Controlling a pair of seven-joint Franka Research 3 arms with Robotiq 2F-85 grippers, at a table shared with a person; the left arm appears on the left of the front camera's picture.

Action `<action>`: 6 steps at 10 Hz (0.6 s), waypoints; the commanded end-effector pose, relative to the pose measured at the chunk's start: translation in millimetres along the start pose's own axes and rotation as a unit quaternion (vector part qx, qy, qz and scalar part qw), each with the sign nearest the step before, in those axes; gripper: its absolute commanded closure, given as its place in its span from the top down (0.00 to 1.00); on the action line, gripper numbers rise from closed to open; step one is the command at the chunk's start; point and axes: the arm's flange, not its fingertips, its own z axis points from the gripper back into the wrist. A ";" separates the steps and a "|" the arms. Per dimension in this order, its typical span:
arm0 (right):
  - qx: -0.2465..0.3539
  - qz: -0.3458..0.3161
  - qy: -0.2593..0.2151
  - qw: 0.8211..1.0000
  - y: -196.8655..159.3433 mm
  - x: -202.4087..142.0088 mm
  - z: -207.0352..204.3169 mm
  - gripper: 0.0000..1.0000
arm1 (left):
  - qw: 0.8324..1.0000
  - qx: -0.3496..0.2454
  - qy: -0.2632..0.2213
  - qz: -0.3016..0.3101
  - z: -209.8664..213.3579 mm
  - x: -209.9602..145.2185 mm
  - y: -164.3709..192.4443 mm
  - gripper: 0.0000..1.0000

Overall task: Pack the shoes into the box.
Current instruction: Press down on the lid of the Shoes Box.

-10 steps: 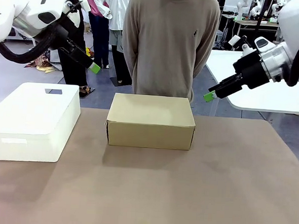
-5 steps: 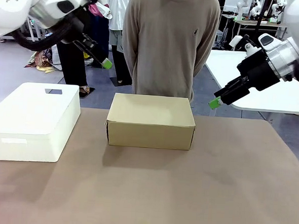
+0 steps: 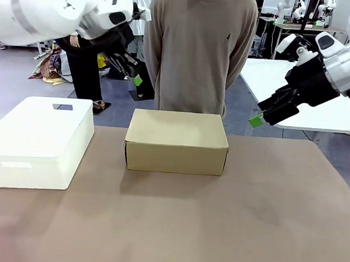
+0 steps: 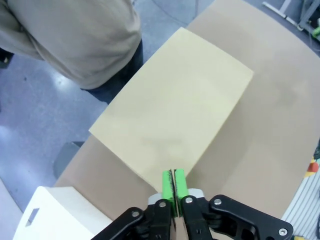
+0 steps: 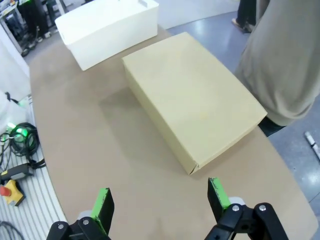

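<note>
The tan cardboard box (image 3: 177, 140) stands closed at the table's far middle, its lid flat; it also lies below both wrist cameras as the box (image 4: 172, 119) and the box (image 5: 192, 107). No shoes are on the table. My left gripper (image 3: 136, 80) hangs shut above the box's near left corner, its green pads (image 4: 173, 186) pressed together with nothing between them. My right gripper (image 3: 256, 119) hovers off the box's right end, open, with its fingers (image 5: 218, 194) wide apart and empty. A person (image 3: 198, 49) in a beige sweater stands right behind the box.
A white plastic bin (image 3: 39, 140) with a slot handle sits upright at the table's left. Brown tabletop (image 3: 216, 228) stretches across the front and right. A white table (image 3: 307, 109) stands beyond the right edge.
My left gripper has swung rightward and now hangs over the box's near left corner. My right gripper has shifted slightly right. The box has not moved.
</note>
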 end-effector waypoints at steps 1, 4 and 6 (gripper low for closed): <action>-0.017 -0.007 0.001 1.000 7.9 -5.0 -3.0 1.00 | 0.999 0.016 0.022 0.021 -12.8 17.6 0.8 0.00; -0.028 0.000 -0.005 1.000 6.6 -3.9 -4.2 1.00 | 0.999 0.014 0.026 0.032 -36.2 23.0 1.5 0.00; -0.010 0.004 -0.010 1.000 5.4 -1.6 -0.2 1.00 | 0.999 0.008 0.027 0.026 -39.9 17.8 0.9 0.00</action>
